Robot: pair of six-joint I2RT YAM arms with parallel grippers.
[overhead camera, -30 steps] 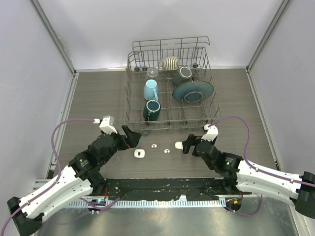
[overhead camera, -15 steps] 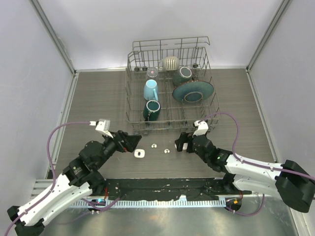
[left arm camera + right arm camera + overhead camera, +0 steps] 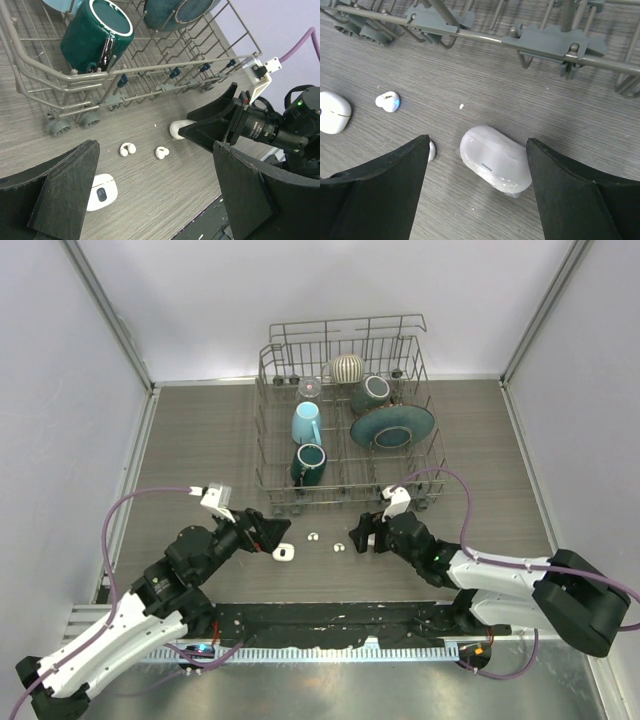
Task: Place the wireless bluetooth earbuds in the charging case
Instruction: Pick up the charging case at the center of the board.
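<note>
the two earbuds lie loose on the grey table (image 3: 200, 440) just in front of the dish rack (image 3: 432, 455), neither one inside a case. the first earbud (image 3: 127, 149) and the second earbud (image 3: 161, 152) sit near each other but apart, each flat on its side, its long axis running roughly along the rack's front rail.

two white shells flank them in one row, and i cannot tell which is the charging case. the smaller white case (image 3: 102, 192) has a dark patch on top. the larger white case (image 3: 495, 160) is closed, its seam facing up and its long axis slanting across the right wrist view.

the right gripper (image 3: 477, 142) has its fingers (image 3: 380, 195) spread wide, straddling the larger case. contact is unclear, and the second earbud is half hidden behind one finger. the left gripper (image 3: 276, 531) is likewise spread wide, holding nothing, well above the smaller case.
</note>
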